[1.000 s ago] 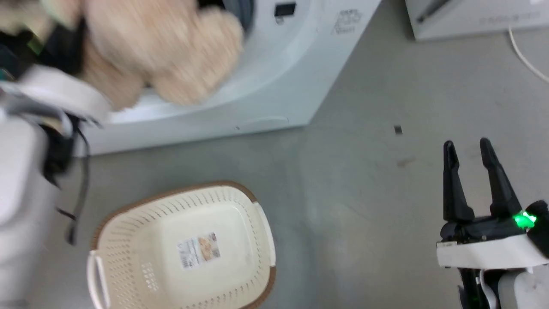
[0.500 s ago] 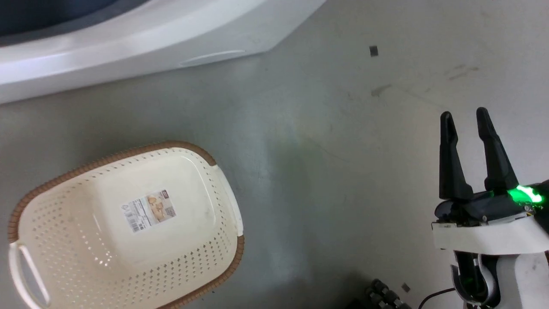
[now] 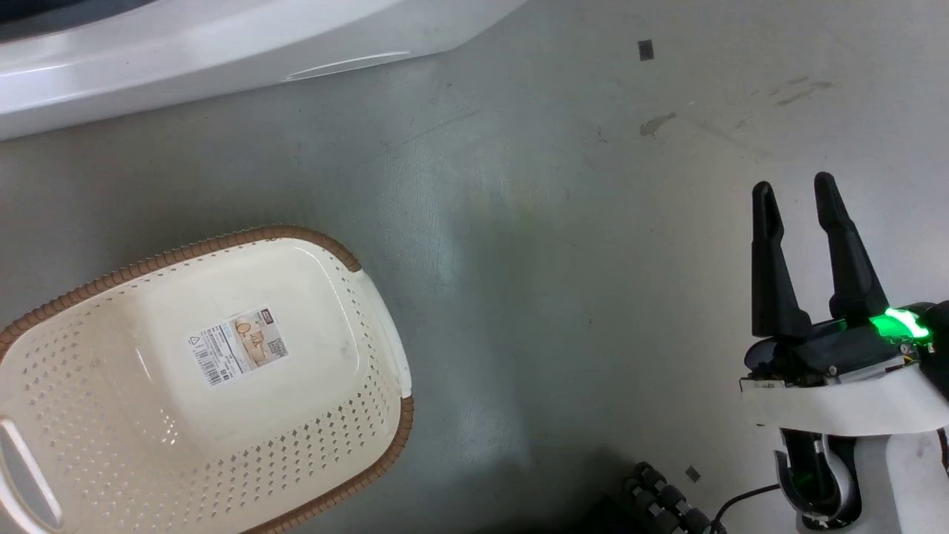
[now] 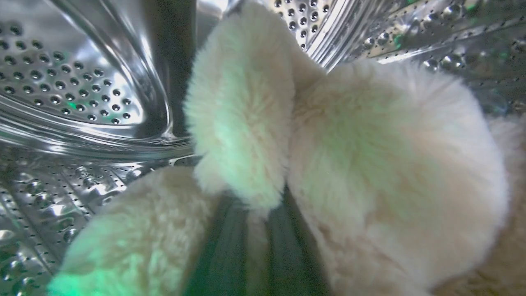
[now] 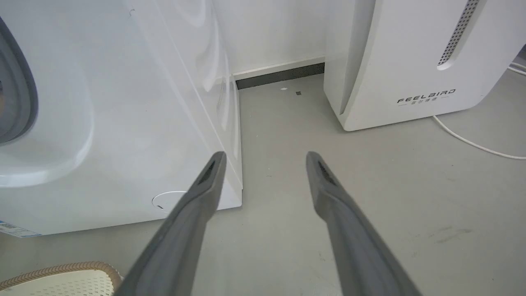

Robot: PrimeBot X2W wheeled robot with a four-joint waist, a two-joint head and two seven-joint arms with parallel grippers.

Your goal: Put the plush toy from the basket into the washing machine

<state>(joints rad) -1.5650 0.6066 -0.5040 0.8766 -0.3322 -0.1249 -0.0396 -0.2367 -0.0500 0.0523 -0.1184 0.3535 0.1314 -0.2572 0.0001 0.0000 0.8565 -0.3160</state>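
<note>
The plush toy (image 4: pixel 394 164) has gone from the porthole's edge into the steel drum of the washing machine (image 4: pixel 61 82). The basket (image 3: pixel 96 445) sits on the floor nearby. The left gripper (image 4: pixel 257 222) has its jaws seemingly clenched on a tuft of fur, while the right gripper (image 3: pixel 792 183) hangs with jaws spread. If the left arm pulls back without letting go, the shaggy fur could drag the toy out again.

This looks like a laundry room. A white front-loading washer (image 5: pixel 102 123) stands on a bare grey floor (image 3: pixel 519 259) against a white wall (image 5: pixel 267 28). Just right of the washer sits a white appliance (image 5: pixel 411 53) marked FEELBIRD, its cable (image 5: pixel 472 142) trailing. In front of the washer lies a perforated basket (image 3: pixel 111 437).
</note>
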